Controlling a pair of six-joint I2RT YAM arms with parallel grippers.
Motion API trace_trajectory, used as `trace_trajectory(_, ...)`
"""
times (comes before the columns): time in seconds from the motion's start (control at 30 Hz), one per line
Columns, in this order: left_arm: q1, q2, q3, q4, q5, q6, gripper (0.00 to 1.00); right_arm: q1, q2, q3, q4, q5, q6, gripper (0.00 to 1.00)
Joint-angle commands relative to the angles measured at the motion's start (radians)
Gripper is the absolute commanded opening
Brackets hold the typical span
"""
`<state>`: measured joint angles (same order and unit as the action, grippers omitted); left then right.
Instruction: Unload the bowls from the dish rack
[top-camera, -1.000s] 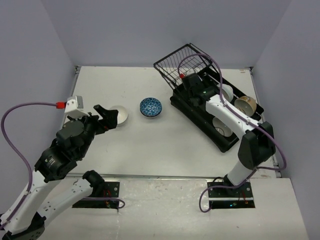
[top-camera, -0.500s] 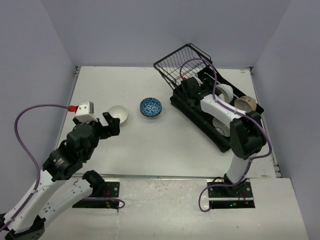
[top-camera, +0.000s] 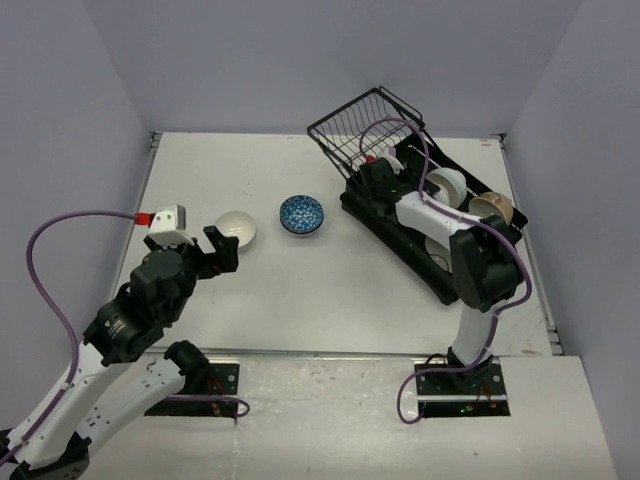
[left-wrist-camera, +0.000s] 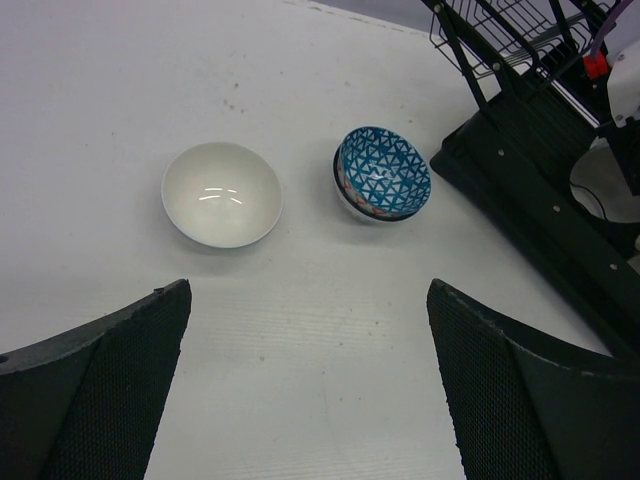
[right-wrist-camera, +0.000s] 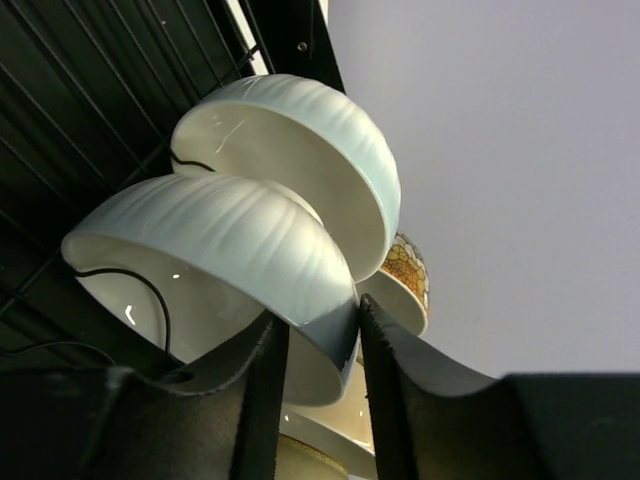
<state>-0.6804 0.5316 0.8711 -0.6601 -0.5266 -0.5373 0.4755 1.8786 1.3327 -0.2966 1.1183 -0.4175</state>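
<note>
left gripper (left-wrist-camera: 305, 300): fingers spread wide, holding nothing, above the left side of the table (top-camera: 330, 280)
plain white bowl (left-wrist-camera: 221, 193): upright on the table, just ahead of the left gripper
blue-patterned bowl (left-wrist-camera: 382, 172): upright on the table, near the plain white bowl, between it and the rack
dish rack (top-camera: 398, 232): black tray on the right of the table, its wire basket (top-camera: 360, 120) tilted at the far end
right gripper (right-wrist-camera: 320, 312): inside the rack, fingers narrow, closing on the rim of a ribbed white bowl (right-wrist-camera: 220, 240)
bowls in the rack: the ribbed white bowl stands on edge, a second white bowl (right-wrist-camera: 300, 130) just behind it, a brown-patterned bowl (right-wrist-camera: 405, 265) beyond
</note>
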Motion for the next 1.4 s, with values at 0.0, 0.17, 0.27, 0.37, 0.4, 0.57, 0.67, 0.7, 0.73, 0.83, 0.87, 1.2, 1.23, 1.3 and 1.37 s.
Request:
trace_trajectory(0.0,0.004,-0.002,-0.003,0.039,0.005,0.030,1.00,-0.005,0.005,-0.015,0.050,0.028,0.042,0.32)
trace_trajectory(0.17,0.004,0.001,-0.004,0.043,0.011,0.034,1.00,-0.006,0.002,-0.021,0.082,0.038,0.039,0.20)
trace_trajectory(0.27,0.004,0.004,-0.004,0.045,0.013,0.036,1.00,-0.006,-0.009,-0.030,0.106,0.046,0.037,0.16)
trace_trajectory(0.37,0.004,0.005,-0.004,0.047,0.014,0.037,1.00,-0.006,-0.019,-0.044,0.135,0.051,0.022,0.13)
trace_trajectory(0.4,0.004,0.005,-0.004,0.047,0.014,0.037,1.00,-0.006,-0.022,-0.046,0.148,0.051,0.019,0.11)
trace_trajectory(0.57,0.002,0.007,-0.006,0.047,0.016,0.039,1.00,-0.006,-0.035,-0.085,0.276,0.072,-0.076,0.00)
trace_trajectory(0.67,0.004,0.007,-0.006,0.048,0.017,0.042,1.00,-0.008,-0.056,-0.156,0.523,0.090,-0.251,0.00)
trace_trajectory(0.7,0.002,0.007,-0.006,0.048,0.019,0.042,1.00,-0.006,-0.061,-0.176,0.660,0.092,-0.304,0.00)
trace_trajectory(0.73,0.004,0.007,-0.006,0.050,0.020,0.043,1.00,-0.006,-0.065,-0.209,0.733,0.097,-0.407,0.00)
trace_trajectory(0.83,0.004,0.008,-0.006,0.054,0.027,0.046,1.00,-0.005,-0.055,-0.277,1.081,0.103,-0.655,0.00)
trace_trajectory(0.87,0.004,0.010,-0.007,0.056,0.028,0.048,1.00,-0.005,-0.046,-0.289,1.269,0.103,-0.723,0.00)
trace_trajectory(1.2,0.004,0.021,-0.007,0.057,0.036,0.053,1.00,0.003,0.125,-0.262,1.946,0.077,-1.362,0.00)
trace_trajectory(1.23,0.004,0.019,-0.007,0.057,0.034,0.053,1.00,0.005,0.123,-0.265,1.946,0.074,-1.360,0.00)
trace_trajectory(1.3,0.004,0.018,-0.007,0.057,0.031,0.051,1.00,0.014,0.113,-0.274,1.944,0.071,-1.357,0.00)
trace_trajectory(1.37,0.004,0.018,-0.006,0.059,0.030,0.051,1.00,0.029,0.099,-0.279,1.938,0.066,-1.351,0.00)
